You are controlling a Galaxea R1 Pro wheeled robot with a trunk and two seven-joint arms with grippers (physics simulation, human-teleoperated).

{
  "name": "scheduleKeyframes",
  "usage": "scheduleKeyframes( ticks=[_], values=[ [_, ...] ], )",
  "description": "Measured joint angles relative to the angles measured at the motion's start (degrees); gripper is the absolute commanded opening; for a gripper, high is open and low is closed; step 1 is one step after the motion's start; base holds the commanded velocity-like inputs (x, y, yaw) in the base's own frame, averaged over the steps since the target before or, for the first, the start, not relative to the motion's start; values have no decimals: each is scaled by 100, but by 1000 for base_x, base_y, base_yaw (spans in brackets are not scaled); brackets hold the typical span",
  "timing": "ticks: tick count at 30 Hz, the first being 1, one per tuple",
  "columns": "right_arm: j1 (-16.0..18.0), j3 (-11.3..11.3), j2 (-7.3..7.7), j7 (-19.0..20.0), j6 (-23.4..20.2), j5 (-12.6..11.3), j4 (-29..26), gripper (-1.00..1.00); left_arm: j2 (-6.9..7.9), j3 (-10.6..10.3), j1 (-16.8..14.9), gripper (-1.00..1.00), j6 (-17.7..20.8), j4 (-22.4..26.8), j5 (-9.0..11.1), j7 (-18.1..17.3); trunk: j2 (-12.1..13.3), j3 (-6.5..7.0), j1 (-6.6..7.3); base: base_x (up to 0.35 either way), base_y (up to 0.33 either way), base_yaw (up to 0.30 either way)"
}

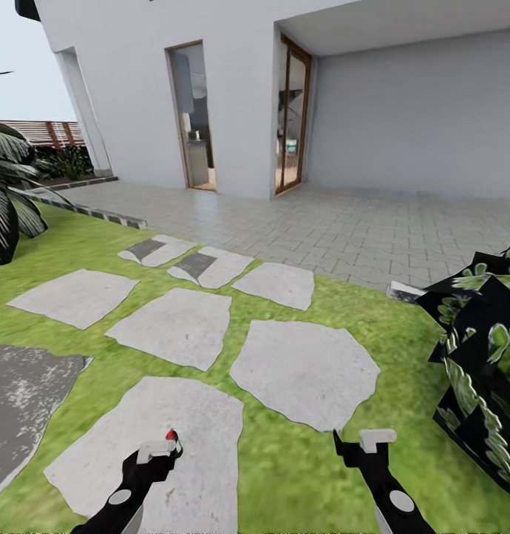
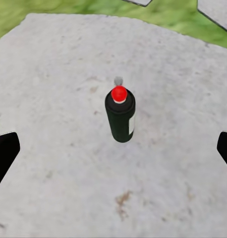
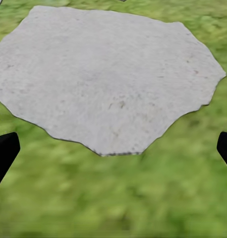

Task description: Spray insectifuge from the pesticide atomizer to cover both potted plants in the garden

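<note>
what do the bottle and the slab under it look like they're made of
Bottle: probably plastic or glass, smooth dark green with a slight sheen, white label and red cap. Slab: rough pale grey stone, matte, mottled and speckled, irregular edge against grass.

The left gripper [image 1: 157, 449] hangs low over a big flat stepping stone [image 1: 154, 452] in the green lawn [image 1: 284, 460]. A small red-topped thing [image 1: 171, 435] peeks out just beside its far tip. The right gripper [image 1: 367, 443] hangs over grass, with another grey stone [image 1: 303, 371] just ahead of it. A leafy plant in dark blocks [image 1: 485, 371] sits off to its right. Far ahead stands a white house [image 1: 232, 81] with a paved patio [image 1: 344, 226].
</note>
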State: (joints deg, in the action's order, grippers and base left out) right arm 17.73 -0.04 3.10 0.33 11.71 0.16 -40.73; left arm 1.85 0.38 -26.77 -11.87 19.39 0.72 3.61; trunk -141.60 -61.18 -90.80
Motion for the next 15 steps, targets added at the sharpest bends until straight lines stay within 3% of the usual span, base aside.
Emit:
scheduleKeyframes(
  ticks=[4,15],
  values=[
    [0,-3,-1,5,0,0,-4,100,0,-4,0,100,-6,1,0,0,-160,-108,-88,0,0,0],
    [2,-4,2,7,1,0,-8,100,-9,-5,1,100,-23,-7,0,-1,-176,-451,-117,0,0,0]
  ],
)
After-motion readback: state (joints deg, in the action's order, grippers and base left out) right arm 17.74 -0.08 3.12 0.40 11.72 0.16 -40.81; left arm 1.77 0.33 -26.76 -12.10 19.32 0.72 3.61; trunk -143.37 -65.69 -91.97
